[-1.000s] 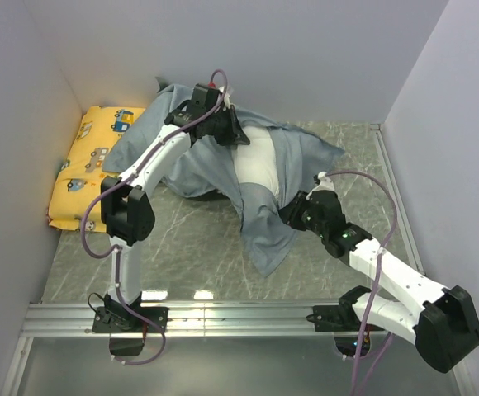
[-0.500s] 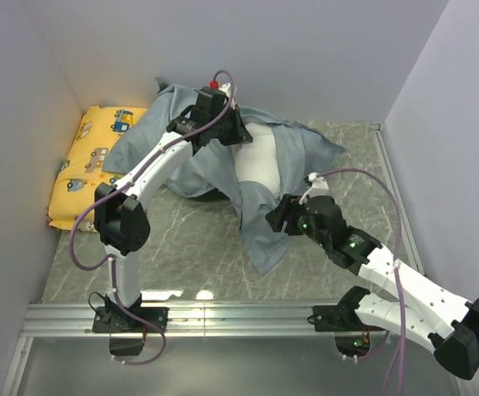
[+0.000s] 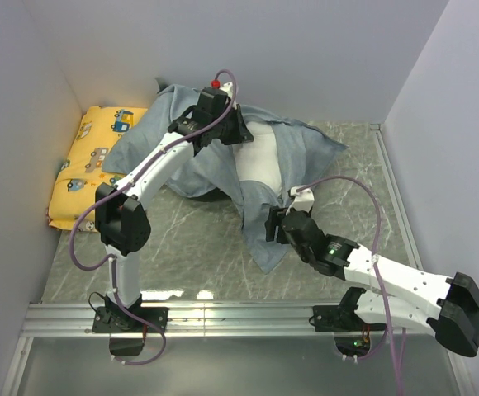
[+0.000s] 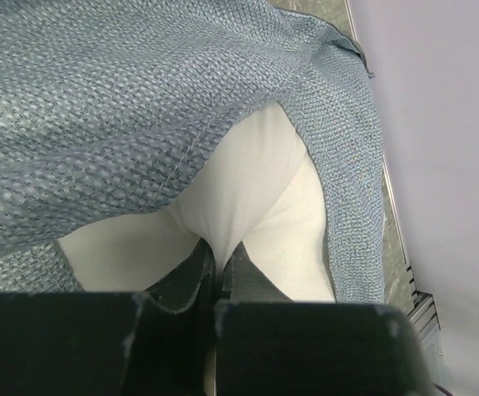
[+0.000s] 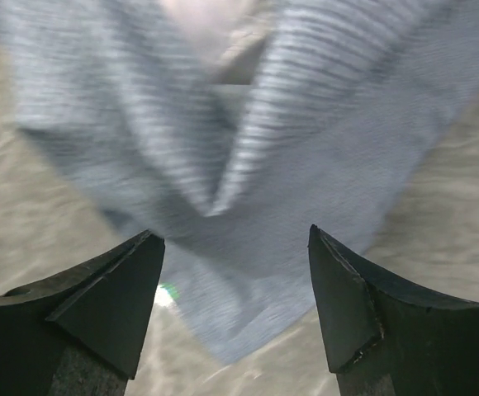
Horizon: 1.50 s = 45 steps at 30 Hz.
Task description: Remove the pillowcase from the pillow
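The grey-blue pillowcase (image 3: 198, 157) lies rumpled at the back of the table, with a long flap (image 3: 260, 231) trailing toward the front. The white pillow (image 3: 260, 165) shows through its open mouth. My left gripper (image 3: 241, 134) is shut on a pinch of the white pillow (image 4: 248, 190), with the pillowcase (image 4: 99, 107) draped over it. My right gripper (image 3: 270, 224) is open and hovers over the trailing flap (image 5: 248, 165), fingers (image 5: 120, 289) apart, holding nothing.
A yellow vehicle-print cushion (image 3: 87, 165) lies at the left wall, partly under the pillowcase. White walls close in the back and both sides. A metal rail (image 3: 223, 318) runs along the front. The marbled tabletop (image 3: 182, 239) shows in front of the cloth.
My right gripper has moved left and forward along the trailing flap, its arm swinging lower. My left gripper has barely moved and stays shut on the pillow.
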Available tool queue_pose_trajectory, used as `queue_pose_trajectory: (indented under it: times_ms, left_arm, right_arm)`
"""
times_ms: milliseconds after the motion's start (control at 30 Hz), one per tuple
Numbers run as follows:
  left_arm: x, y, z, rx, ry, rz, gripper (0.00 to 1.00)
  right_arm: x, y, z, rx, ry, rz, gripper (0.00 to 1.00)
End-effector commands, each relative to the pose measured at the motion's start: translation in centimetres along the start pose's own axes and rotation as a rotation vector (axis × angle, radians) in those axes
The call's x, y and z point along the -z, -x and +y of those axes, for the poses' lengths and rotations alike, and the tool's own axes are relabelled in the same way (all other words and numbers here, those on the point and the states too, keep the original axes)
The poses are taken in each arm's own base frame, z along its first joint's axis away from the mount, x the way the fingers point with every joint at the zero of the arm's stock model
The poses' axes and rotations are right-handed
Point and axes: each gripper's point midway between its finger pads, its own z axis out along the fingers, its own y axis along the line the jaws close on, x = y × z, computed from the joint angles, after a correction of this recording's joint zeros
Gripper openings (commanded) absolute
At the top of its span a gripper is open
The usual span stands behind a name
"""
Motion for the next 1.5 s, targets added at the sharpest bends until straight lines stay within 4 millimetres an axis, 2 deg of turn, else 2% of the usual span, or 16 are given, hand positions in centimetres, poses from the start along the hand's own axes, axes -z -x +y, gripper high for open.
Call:
queue_pose_trajectory:
  times_ms: [0, 67, 100, 200, 400, 667, 833, 933, 967, 1067, 1133, 1167, 1200, 1267, 1300, 1467]
  left_arm:
    - [5.2, 7.9, -5.0, -0.070, -0.105, -0.255, 0.00]
    - [5.6, 8.1, -5.3, -0.078, -0.111, -0.258, 0.00]
    - [5.7, 8.3, -5.4, -0.080, -0.114, -0.260, 0.00]
    - [6.3, 9.0, -6.1, -0.091, -0.124, -0.272, 0.00]
    - [8.9, 12.3, -6.0, -0.083, -0.140, -0.345, 0.00]
    - [16.9, 18.7, -6.0, -0.057, -0.222, -0.515, 0.00]
    - [18.3, 19.8, -4.3, -0.040, -0.213, -0.526, 0.00]
    - [19.8, 18.1, -5.3, -0.030, -0.274, -0.511, 0.00]
    - [18.2, 16.4, -4.4, -0.013, -0.289, -0.474, 0.00]
    - [17.4, 12.1, -4.1, 0.025, -0.309, -0.421, 0.00]
    - [16.2, 9.1, -4.1, 0.031, -0.294, -0.379, 0.00]
    - [15.8, 8.3, -4.1, 0.033, -0.288, -0.367, 0.00]
    - [15.2, 7.3, -4.6, 0.031, -0.292, -0.357, 0.01]
    - [14.2, 5.4, -4.4, 0.045, -0.289, -0.327, 0.00]
    - [13.7, 4.7, -4.9, 0.040, -0.290, -0.320, 0.00]
    - [12.2, 2.3, -4.9, 0.046, -0.285, -0.275, 0.00]
  right_arm:
    - [-0.7, 3.0, -0.4, 0.006, -0.049, -0.163, 0.74]
    - [-0.9, 3.4, -0.2, 0.020, -0.037, -0.186, 0.57]
    - [-0.8, 3.6, 0.1, 0.018, -0.023, -0.189, 0.29]
    - [-0.5, 3.6, 0.3, -0.004, 0.000, -0.198, 0.00]
    - [0.1, 1.5, -2.0, -0.091, -0.079, -0.139, 0.00]
    - [-0.4, -3.4, -2.9, -0.237, -0.146, 0.031, 0.00]
    - [-0.5, -4.6, -4.4, -0.285, -0.188, 0.060, 0.00]
    - [-1.5, -4.1, -5.8, -0.322, -0.195, 0.073, 0.00]
    - [-1.8, -3.5, -6.3, -0.327, -0.192, 0.078, 0.00]
    - [-1.8, -1.1, -6.1, -0.285, -0.175, 0.062, 0.00]
    - [-0.9, 2.4, -4.2, -0.273, -0.114, 0.023, 0.01]
    - [-0.1, 2.7, -3.1, -0.224, -0.082, 0.037, 0.17]
    - [0.9, 5.2, -1.7, -0.214, -0.036, -0.010, 0.26]
    - [2.3, 6.0, -0.6, -0.161, -0.025, -0.005, 0.44]
    - [3.4, 7.5, 0.9, -0.147, 0.002, -0.029, 0.47]
    - [6.0, 8.7, 2.3, -0.148, 0.039, -0.031, 0.57]
